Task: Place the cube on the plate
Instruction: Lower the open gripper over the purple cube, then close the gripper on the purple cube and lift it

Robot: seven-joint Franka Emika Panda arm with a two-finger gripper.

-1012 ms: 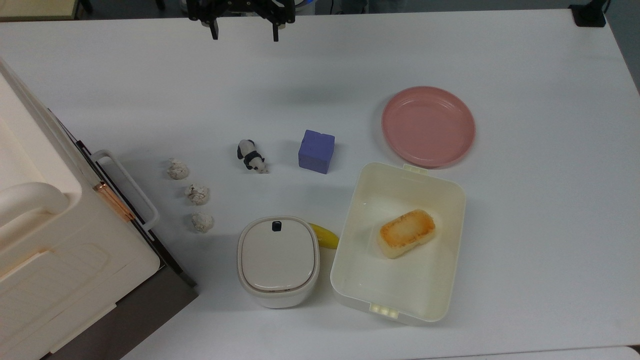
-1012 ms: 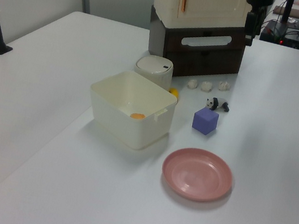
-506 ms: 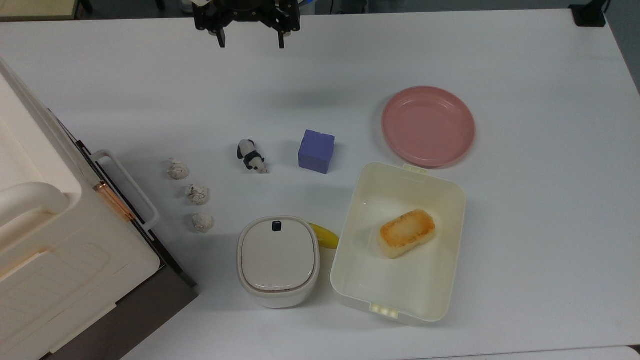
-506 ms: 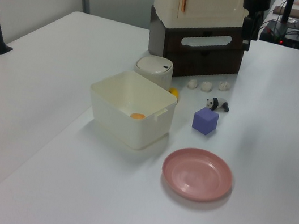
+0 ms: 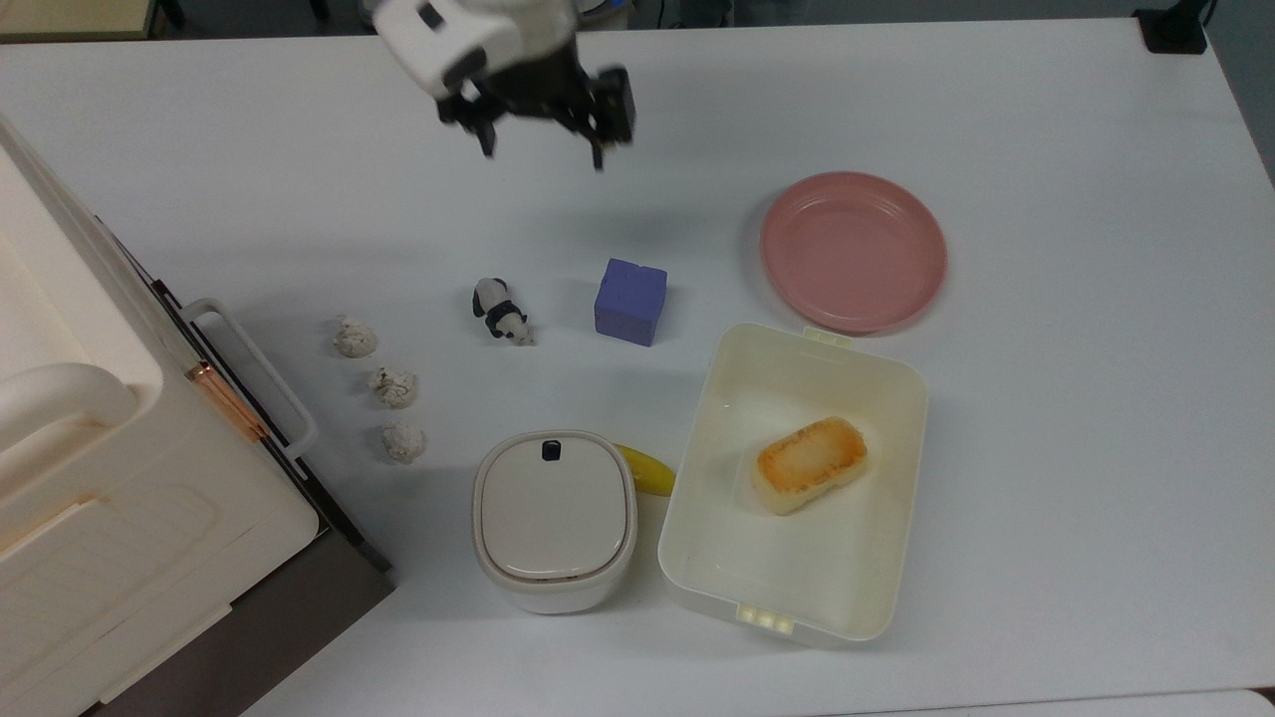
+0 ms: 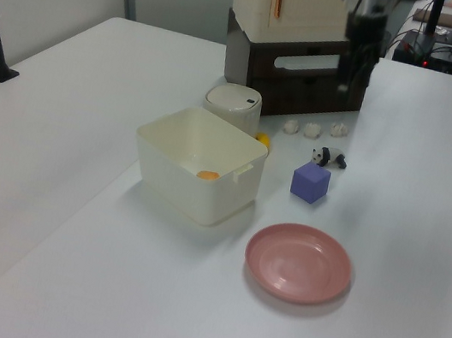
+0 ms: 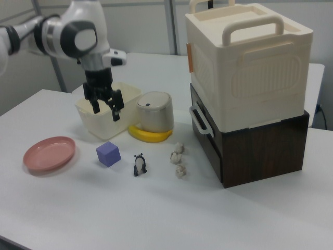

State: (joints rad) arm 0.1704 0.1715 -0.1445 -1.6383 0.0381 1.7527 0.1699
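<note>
- In the last second your gripper (image 5: 543,149) has come in from the far edge of the surface (image 5: 1046,478) toward the middle; in the top view it was at the very top edge and now hangs partway to the cube (image 5: 631,301).
- Fingers (image 7: 95,106) are spread wide and hold nothing; in the right view they point down, well above the surface.
- The cube has not moved: it rests on the surface, near the middle, just beside the panda toy (image 5: 501,311) and apart from the plate (image 5: 854,251).
- The plate is bare and sits next to the cream box (image 5: 697,558), which holds the toasted bread piece (image 5: 810,464).
- Judgement: this is the approach step; nothing is grasped yet.
- You still need to bring the gripper over the cube and lower it.
- Watch the panda toy on the descent; it stands close to the cube.
</note>
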